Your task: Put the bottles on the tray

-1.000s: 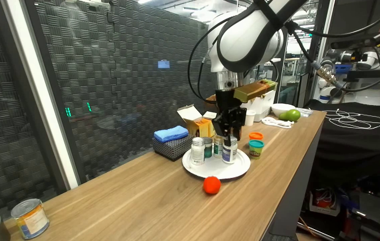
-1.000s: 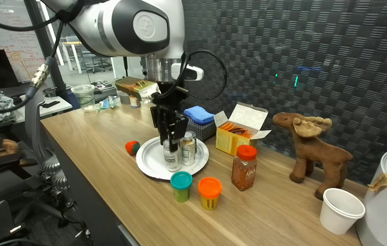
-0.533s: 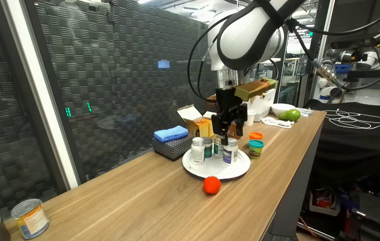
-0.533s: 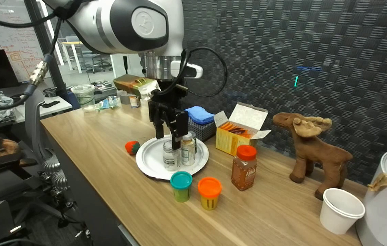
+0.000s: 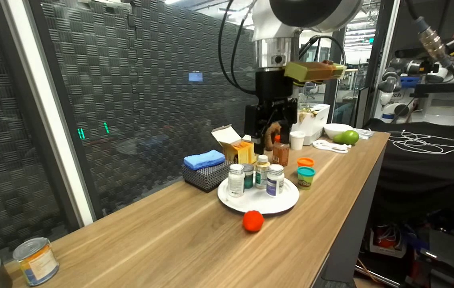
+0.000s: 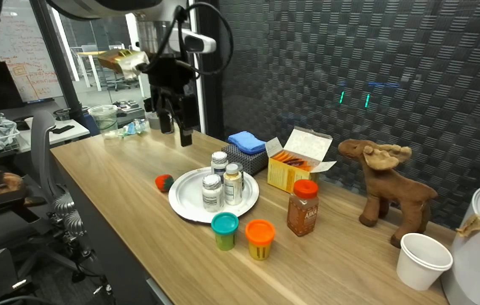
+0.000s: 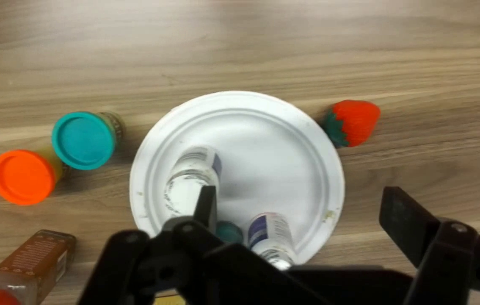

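Several bottles stand upright on the tray [image 5: 259, 205]. They are a white one [image 5: 236, 182], a dark green one [image 5: 248, 177], a gold-tinted one with a white cap [image 6: 233, 186] and a white one with a purple-blue label [image 5: 275, 183]. The red-capped bottle [image 6: 303, 209] stands on the table beside the tray. My gripper [image 5: 271, 144] is raised above the bottles, open, touching none of them. In the wrist view the gripper [image 7: 301, 203] has nothing between its wide-apart fingers; its left finger partly covers the view of a white cap, and the gold-tinted bottle is hidden.
A toy strawberry [image 7: 356, 123] lies near the tray's rim. Two Play-Doh tubs, teal-lidded [image 6: 224, 231] and orange-lidded [image 6: 260, 239], stand close by. Beyond are an open yellow box [image 6: 293, 167], a dark box [image 5: 207, 176] under a blue cloth, and a plush moose [image 6: 392, 186].
The jaws have opened and let go of the purple-labelled bottle, which stays upright on the tray. The gripper has risen well above it and shifted leftward in an exterior view.
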